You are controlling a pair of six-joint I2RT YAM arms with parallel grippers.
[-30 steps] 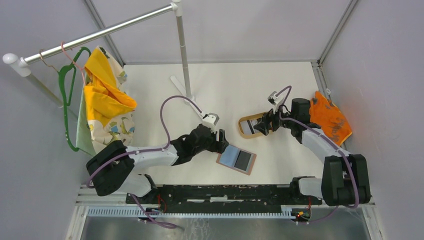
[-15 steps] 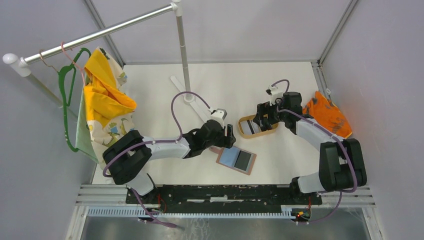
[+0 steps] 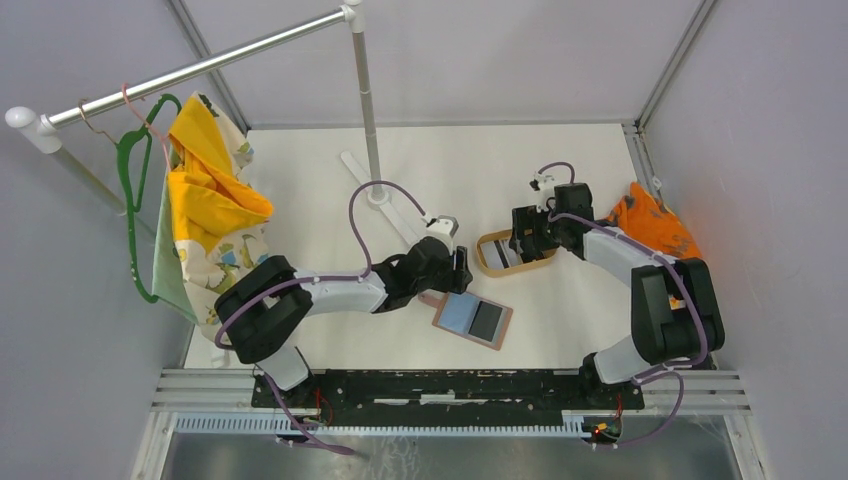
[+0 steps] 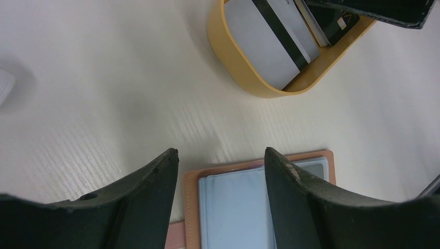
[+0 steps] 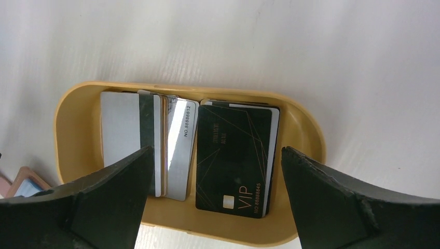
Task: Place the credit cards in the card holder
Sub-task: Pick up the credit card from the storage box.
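Straight under the wide-open, empty right gripper (image 5: 217, 151): credit cards (image 5: 233, 155) in the tray (image 5: 78, 104), long edges parallel to the jaw faces. Left gripper (image 4: 222, 153) part open, empty, over the card holder (image 4: 244, 207).

Left hand (image 4: 222, 153) and right hand (image 5: 218, 150) agape.

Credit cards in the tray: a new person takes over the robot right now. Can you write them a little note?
Left gripper: open, empty, over one edge of the reddish-brown leather card holder, which lies open flat.
Right gripper: open wide, empty, above the tan oval tray.
Cards: black VIP card, white dark-striped card and others lie stacked in the tray.
Done: holder opened. A blue and a dark panel show inside; I cannot tell whether they are cards.
Left: move the tray's cards into the holder.
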